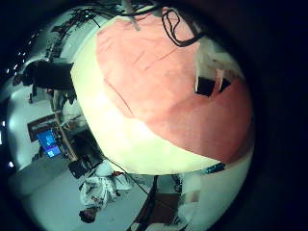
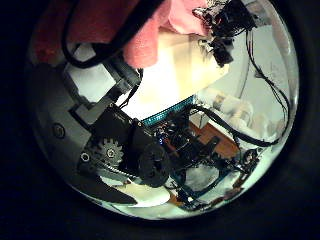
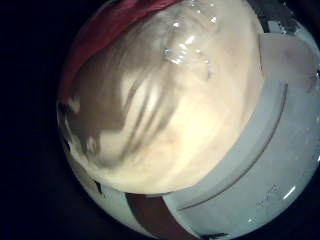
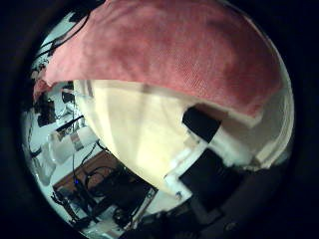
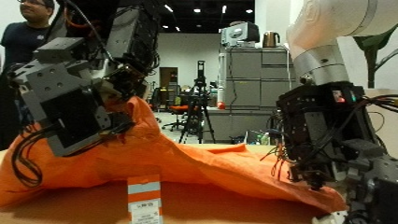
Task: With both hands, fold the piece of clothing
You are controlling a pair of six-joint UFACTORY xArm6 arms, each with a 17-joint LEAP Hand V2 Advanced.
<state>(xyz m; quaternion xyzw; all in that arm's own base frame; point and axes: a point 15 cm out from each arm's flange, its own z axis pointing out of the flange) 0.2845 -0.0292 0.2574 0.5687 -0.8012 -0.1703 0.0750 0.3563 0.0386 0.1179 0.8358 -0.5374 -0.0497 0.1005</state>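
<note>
Lying across the front of the table, the orange piece of clothing (image 5: 187,177) is spreading wide, and a small striped card with a white label (image 5: 145,201) is sitting in front of its nearest part. The cloth is rising from this flat part up to a peak beside the left hand (image 5: 75,98), so one side of it is hanging in the air while the rest is resting on the table.

At the other side, the right hand (image 5: 326,140) is standing low over the far edge of the cloth, and the fabric is running under and just in front of it. In the outside view its dark fingers are pointing down to the cloth, but I cannot tell if they are closing on it. In the right thumb side palm view the clothing (image 4: 169,55) is filling much of the picture, lying on the pale table (image 4: 150,129) close to this palm, with a black and white finger (image 4: 214,139) over the table near the hem.

Farther back, the left hand is lifted, and the raised fold is touching it at the peak. In the left thumb side palm view a piece of the cloth (image 2: 115,25) is lying right against the fingers, which seem curled on it. The left little finger side palm view is showing the clothing (image 1: 168,82) spread on the table (image 1: 125,140) below.
</note>
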